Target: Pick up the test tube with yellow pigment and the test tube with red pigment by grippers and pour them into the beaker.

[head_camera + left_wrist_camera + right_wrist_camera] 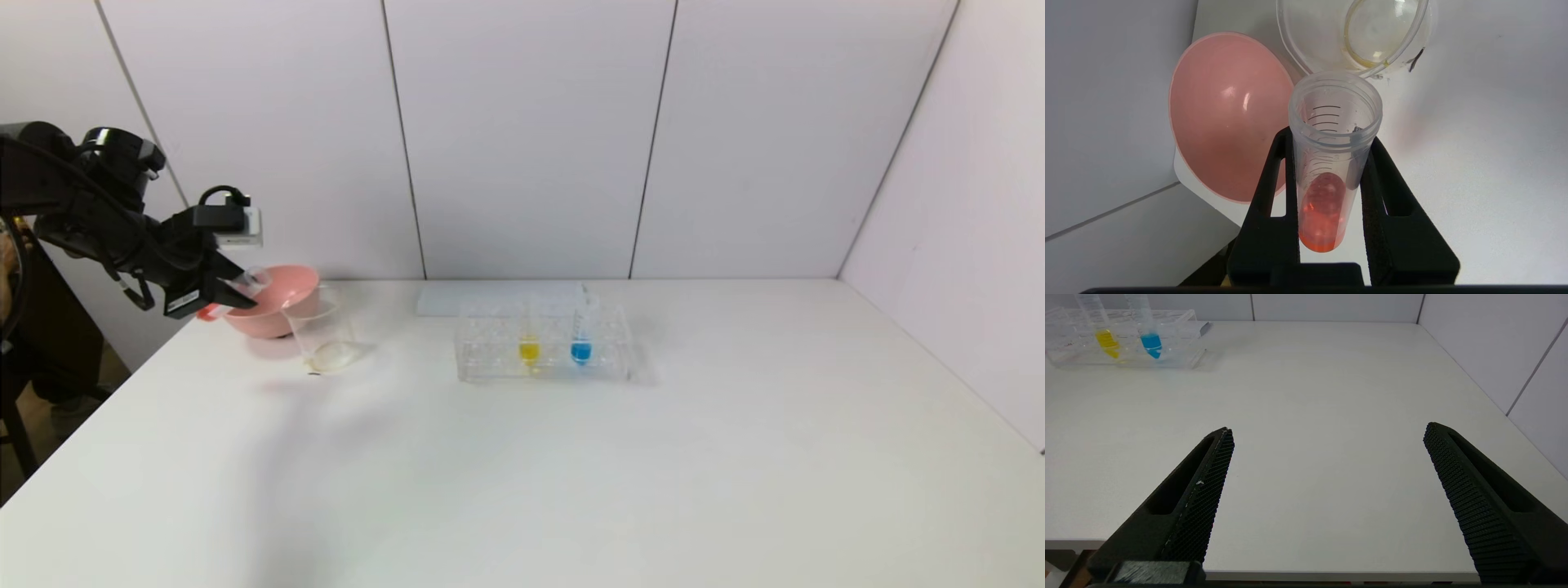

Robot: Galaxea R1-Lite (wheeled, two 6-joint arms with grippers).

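Observation:
My left gripper (241, 294) is raised at the table's far left and is shut on the test tube with red pigment (249, 283). In the left wrist view the black fingers (1278, 192) clamp the tube (1331, 163). The tube is tilted, with its open mouth toward the beaker (1372, 36) and the red liquid still in its tip. The clear beaker (322, 331) stands just right of the gripper and has a faint yellowish film at its bottom. The test tube with yellow pigment (529, 349) stands in the rack, and it also shows in the right wrist view (1106, 339). My right gripper (1327, 433) is open and empty over the near right edge of the table.
A pink bowl (273, 310) sits right behind the beaker and also shows in the left wrist view (1224, 118). The clear rack (490, 347) at the middle back also holds a blue tube (581, 351). A flat white sheet (457, 298) lies behind the rack. Walls close the back and right.

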